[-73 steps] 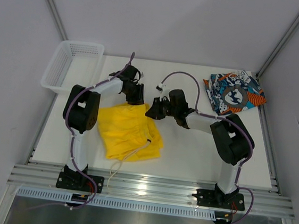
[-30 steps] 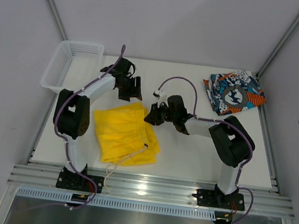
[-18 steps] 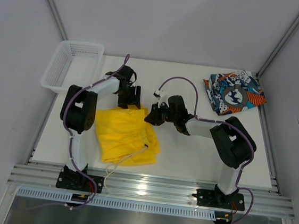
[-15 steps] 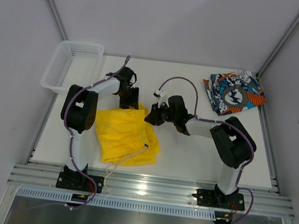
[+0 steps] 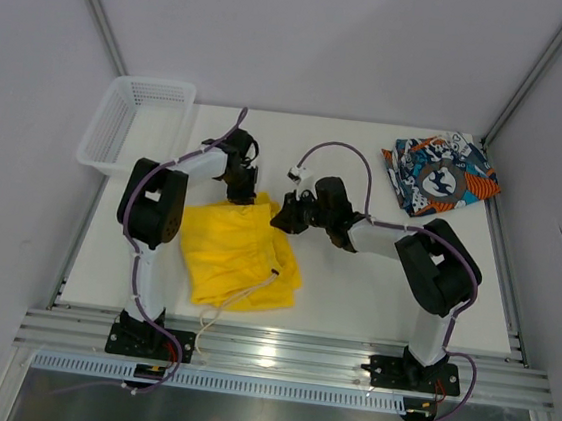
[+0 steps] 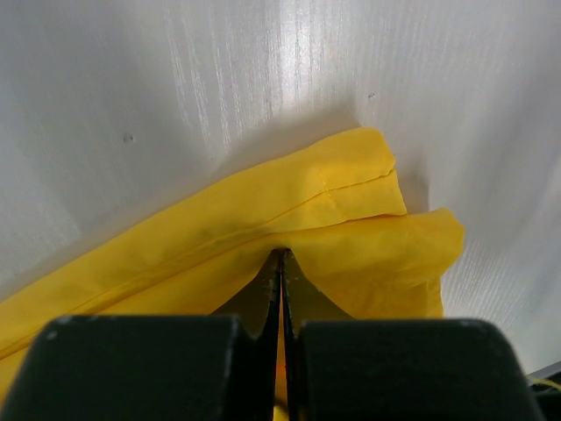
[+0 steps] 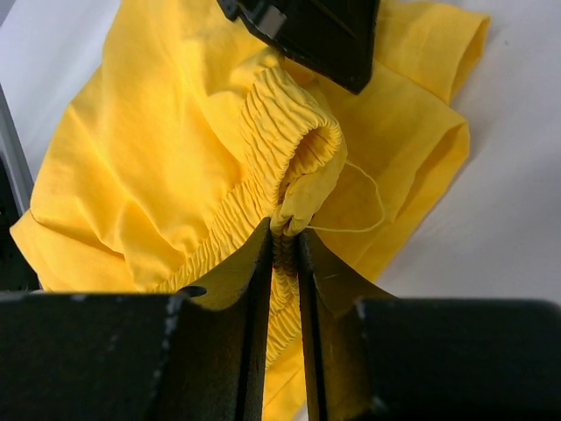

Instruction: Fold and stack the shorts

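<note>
Left gripper (image 5: 243, 188): down from above the bare table onto the far edge of the yellow shorts, jaws gone from wide apart to closed.

1. Table (image 5: 374, 281): white, carries all items below.
2. Yellow shorts (image 5: 231, 251): plain bright yellow, loosely folded, on the left half of the table towards its near edge; far edge lifted between the two grippers.
3. Mesh basket (image 5: 135, 120): white plastic, at the far left corner.
4. Printed shorts (image 5: 441, 175): blue, orange, black and white, folded, at the far right corner, well apart from the yellow pair.
5. Left gripper: closed tight, tips pinching a fold of yellow cloth at the hem.
6. Right gripper (image 5: 282, 216): just beside the left, clamped on the bunched elastic waistband of the yellow shorts.
7. Drawstring (image 5: 242, 292): white, trailing from the yellow shorts over the table's near edge.
</note>
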You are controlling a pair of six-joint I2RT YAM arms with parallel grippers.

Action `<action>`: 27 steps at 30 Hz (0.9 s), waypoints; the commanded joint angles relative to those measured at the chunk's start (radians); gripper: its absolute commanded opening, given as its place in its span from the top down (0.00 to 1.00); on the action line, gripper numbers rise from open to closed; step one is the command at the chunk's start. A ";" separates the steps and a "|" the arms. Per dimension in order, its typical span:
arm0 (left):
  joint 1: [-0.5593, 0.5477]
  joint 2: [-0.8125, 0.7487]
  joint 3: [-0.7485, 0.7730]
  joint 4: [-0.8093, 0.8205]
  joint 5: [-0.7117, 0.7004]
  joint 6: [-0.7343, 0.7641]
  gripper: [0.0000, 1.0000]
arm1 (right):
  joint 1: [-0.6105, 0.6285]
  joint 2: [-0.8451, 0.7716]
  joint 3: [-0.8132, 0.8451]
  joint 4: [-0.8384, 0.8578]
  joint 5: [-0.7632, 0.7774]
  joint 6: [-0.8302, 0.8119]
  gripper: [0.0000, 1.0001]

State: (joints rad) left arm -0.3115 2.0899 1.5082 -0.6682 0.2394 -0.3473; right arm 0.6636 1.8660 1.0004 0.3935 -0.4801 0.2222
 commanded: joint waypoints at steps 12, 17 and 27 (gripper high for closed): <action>-0.026 0.064 0.049 0.005 0.009 -0.002 1.00 | 0.048 0.067 0.144 -0.016 -0.061 -0.040 0.80; -0.026 0.061 0.061 -0.002 0.005 -0.005 1.00 | 0.053 0.117 0.193 -0.067 -0.034 -0.041 0.80; -0.026 0.081 0.161 -0.039 -0.005 -0.021 0.95 | -0.007 0.113 0.144 -0.059 0.040 0.012 0.64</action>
State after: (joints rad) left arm -0.3279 2.1464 1.6001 -0.7017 0.2413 -0.3504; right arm 0.6865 1.9789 1.1473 0.3233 -0.4808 0.2188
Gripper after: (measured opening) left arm 0.025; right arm 0.311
